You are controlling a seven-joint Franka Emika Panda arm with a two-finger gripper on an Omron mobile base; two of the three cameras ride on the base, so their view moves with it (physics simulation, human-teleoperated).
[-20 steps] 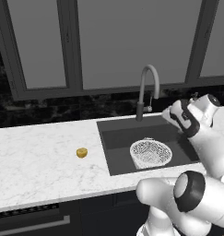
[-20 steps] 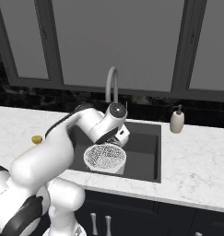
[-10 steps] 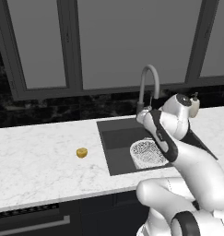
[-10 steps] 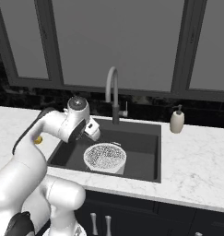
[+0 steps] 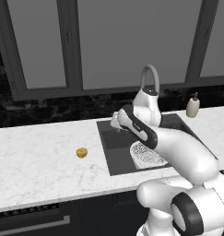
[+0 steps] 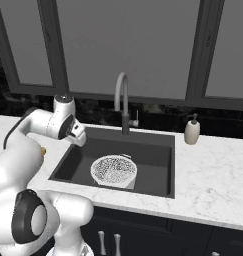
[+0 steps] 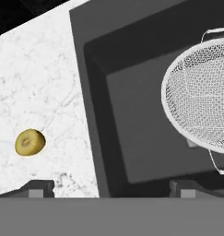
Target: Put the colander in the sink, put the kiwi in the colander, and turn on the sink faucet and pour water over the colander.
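The gripper (image 7: 111,186) hangs empty with its jaws spread wide, one dark fingertip (image 7: 37,188) showing over the white marble counter (image 7: 44,87) and the other over the dark sink (image 7: 132,138), so the hand straddles the basin's rim on the side nearest the fruit. From the left base view the gripper (image 5: 116,122) sits above that same edge of the sink (image 5: 114,138), and in the right base view the gripper (image 6: 78,135) is at the basin's left rim, clear of everything below it. Just off the counter-side fingertip, out on the marble and apart from the sink, lies the kiwi (image 7: 30,142), a small yellow-brown fruit with nothing touching it; the left base view shows the kiwi (image 5: 82,152) alone on the counter (image 5: 39,161), on the far side of the gripper from the basin. On the other side of the gripper, down on the floor of the sink (image 6: 153,155), stands the colander (image 7: 201,99), a round white mesh bowl with thin wire handles, upright and with nothing in it; the colander (image 6: 113,171) sits toward the front of the basin, and the colander (image 5: 148,156) is partly hidden behind the arm in the left base view. Beyond the basin, behind its back rim, rises the sink faucet (image 6: 123,102), a grey gooseneck whose spout arches over the sink; the sink faucet (image 5: 150,76) shows just above the arm. Farther off to the right of the faucet a beige soap dispenser (image 6: 192,131) stands on the counter by the sink's far corner
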